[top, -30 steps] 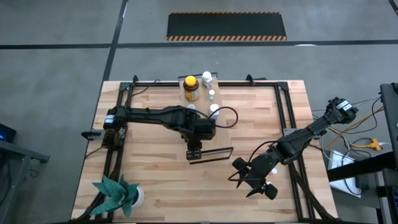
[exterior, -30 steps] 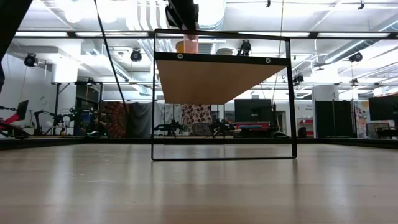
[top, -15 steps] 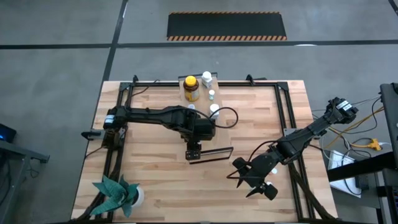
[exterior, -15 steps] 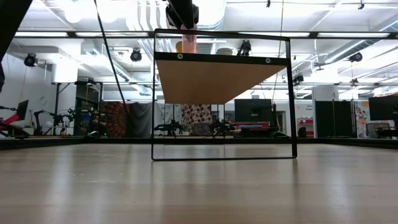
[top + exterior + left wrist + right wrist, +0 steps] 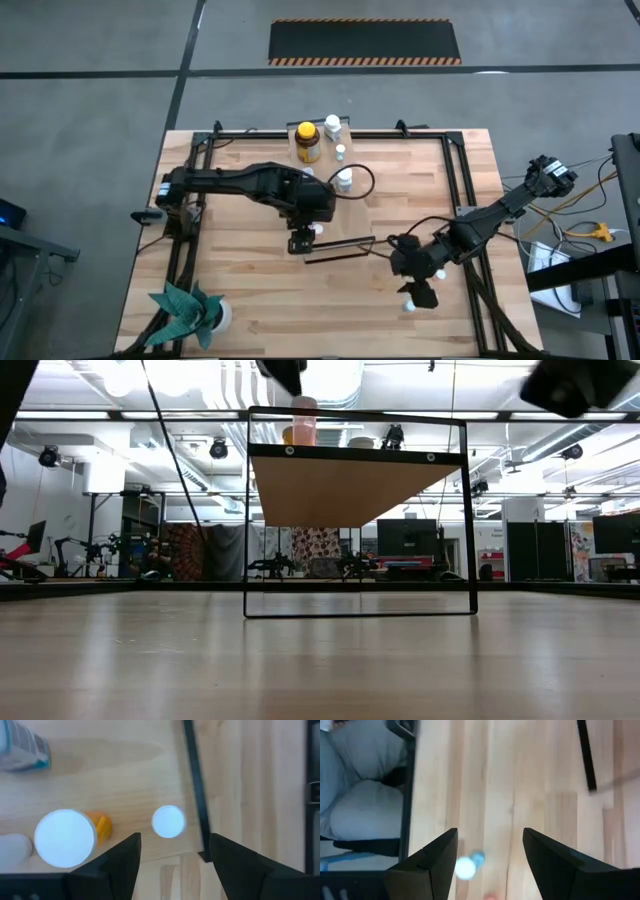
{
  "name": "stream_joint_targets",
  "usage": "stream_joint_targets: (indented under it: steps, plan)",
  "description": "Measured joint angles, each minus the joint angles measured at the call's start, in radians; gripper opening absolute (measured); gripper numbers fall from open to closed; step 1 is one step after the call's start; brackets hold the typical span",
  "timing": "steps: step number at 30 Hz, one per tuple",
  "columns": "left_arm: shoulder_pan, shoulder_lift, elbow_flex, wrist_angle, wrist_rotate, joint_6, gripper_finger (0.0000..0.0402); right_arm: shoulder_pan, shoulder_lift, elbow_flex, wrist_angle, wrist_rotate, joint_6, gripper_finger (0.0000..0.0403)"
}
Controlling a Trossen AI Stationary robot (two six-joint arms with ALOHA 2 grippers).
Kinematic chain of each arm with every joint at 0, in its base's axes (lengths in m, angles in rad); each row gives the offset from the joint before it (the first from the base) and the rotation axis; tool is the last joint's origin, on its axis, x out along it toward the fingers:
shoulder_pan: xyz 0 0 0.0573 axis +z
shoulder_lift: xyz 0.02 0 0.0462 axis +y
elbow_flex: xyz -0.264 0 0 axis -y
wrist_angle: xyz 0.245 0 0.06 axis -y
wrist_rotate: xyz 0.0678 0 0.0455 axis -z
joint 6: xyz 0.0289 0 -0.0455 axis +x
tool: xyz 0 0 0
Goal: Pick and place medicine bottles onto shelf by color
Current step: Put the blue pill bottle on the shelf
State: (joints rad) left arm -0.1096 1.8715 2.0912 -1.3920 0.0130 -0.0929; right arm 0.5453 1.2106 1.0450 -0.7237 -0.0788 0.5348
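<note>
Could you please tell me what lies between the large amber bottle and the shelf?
The left arm's dark wrist crosses that stretch, with a white-capped bottle just beside it; the high view shows this.

Even, bright overhead light, soft shadows on the desk.
Ceiling lamps glare in the low view; both wrist views are motion-blurred, white bottle caps blown out.

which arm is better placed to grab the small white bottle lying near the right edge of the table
Right: its open gripper hangs right beside that white bottle. The left gripper, also open, is at the shelf, mid-table.
</note>
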Motion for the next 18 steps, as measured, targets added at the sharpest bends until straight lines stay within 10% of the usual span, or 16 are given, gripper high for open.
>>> stream_joint_targets:
  steps: [6, 18]
  plan:
    - [-0.064, -0.071, -0.022, 0.124, -0.131, 0.036, 0.0219, 0.073, 0.002, -0.051, 0.016, 0.024, 0.041, 0.0215]
    - [-0.275, -0.095, -0.041, 0.379, -0.386, 0.048, 0.0219, 0.379, 0.013, -0.167, 0.21, 0.514, 0.127, 0.0215]
